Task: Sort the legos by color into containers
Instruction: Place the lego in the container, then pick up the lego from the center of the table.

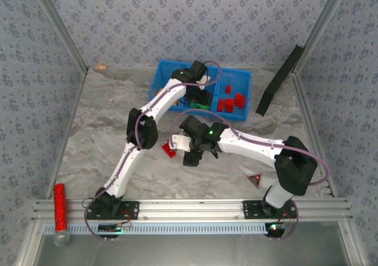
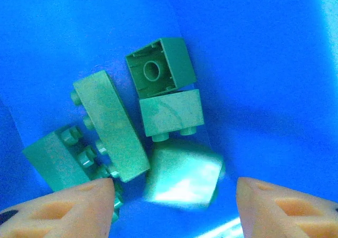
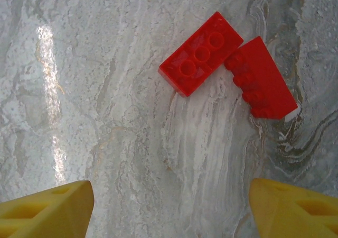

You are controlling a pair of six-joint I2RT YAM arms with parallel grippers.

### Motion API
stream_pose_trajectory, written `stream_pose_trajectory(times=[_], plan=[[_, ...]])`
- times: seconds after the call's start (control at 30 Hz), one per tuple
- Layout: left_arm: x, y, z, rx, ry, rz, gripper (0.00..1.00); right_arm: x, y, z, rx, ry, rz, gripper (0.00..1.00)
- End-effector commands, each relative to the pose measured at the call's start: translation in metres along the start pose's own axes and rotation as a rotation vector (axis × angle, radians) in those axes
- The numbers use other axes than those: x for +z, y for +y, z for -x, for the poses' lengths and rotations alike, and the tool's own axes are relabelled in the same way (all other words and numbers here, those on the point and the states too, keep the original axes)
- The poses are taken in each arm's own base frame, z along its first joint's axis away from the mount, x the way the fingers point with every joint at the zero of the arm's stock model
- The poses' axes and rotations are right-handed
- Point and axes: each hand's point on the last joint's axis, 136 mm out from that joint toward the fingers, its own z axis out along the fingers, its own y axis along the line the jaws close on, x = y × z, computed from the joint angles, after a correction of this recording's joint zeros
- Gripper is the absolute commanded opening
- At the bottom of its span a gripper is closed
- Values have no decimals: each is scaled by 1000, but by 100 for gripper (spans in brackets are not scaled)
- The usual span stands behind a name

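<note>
The blue tray (image 1: pixel 160 81) stands at the back of the table. My left gripper (image 1: pixel 201 98) is over its middle compartment, open. In the left wrist view several green bricks (image 2: pixel 108 124) lie on the blue floor (image 2: pixel 264 63), and a blurred green brick (image 2: pixel 182 177) sits loose between the spread fingertips (image 2: pixel 79 206) of that gripper (image 2: pixel 174 209). Red bricks (image 1: pixel 231 102) lie in the right compartment. My right gripper (image 1: pixel 189 153) hangs open over the marble table, empty (image 3: pixel 171 209). Ahead of it lie two red bricks, a flat hollow-side-up one (image 3: pixel 200 54) touching a tilted one (image 3: pixel 261 79), seen from above as a red brick (image 1: pixel 170 151).
A black-and-red triangular piece (image 1: pixel 255 179) lies near the right arm's base. A red glittery cylinder (image 1: pixel 59 207) rests at the front left rail. A black bar (image 1: pixel 280 80) leans against the right wall beside the tray. A small tan object (image 1: pixel 100 68) sits at the back left.
</note>
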Motion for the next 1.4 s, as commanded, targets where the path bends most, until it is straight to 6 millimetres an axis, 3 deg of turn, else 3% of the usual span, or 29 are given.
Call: stream_pose_trajectory(times=[0.0, 0.13, 0.3, 0.5, 0.73, 0.9, 1.1, 1.23, 1.37], plan=[[-48, -13, 15, 19, -64, -33, 65, 0, -8, 4, -89, -12, 15, 80], [-78, -21, 24, 35, -112, -60, 66, -4, -33, 13, -115, -26, -26, 80], [-123, -24, 33, 21, -166, -122, 67, 6, -55, 16, -150, -12, -40, 80], [-176, -3, 31, -19, -219, -146, 68, 21, -68, 25, -178, -13, -31, 80], [-223, 33, 10, -82, -271, -139, 69, 48, -71, 28, -194, 3, -1, 80], [-236, 59, -18, -137, -267, -119, 69, 65, -73, 25, -182, 15, 22, 80], [-233, 83, -56, -229, -228, -113, 71, 80, -74, 22, -193, 24, 30, 78], [-237, 94, -67, -273, -230, -112, 72, 90, -72, 19, -193, 35, 38, 72], [-241, 102, -70, -299, -239, -109, 72, 98, -69, 15, -188, 52, 46, 58]])
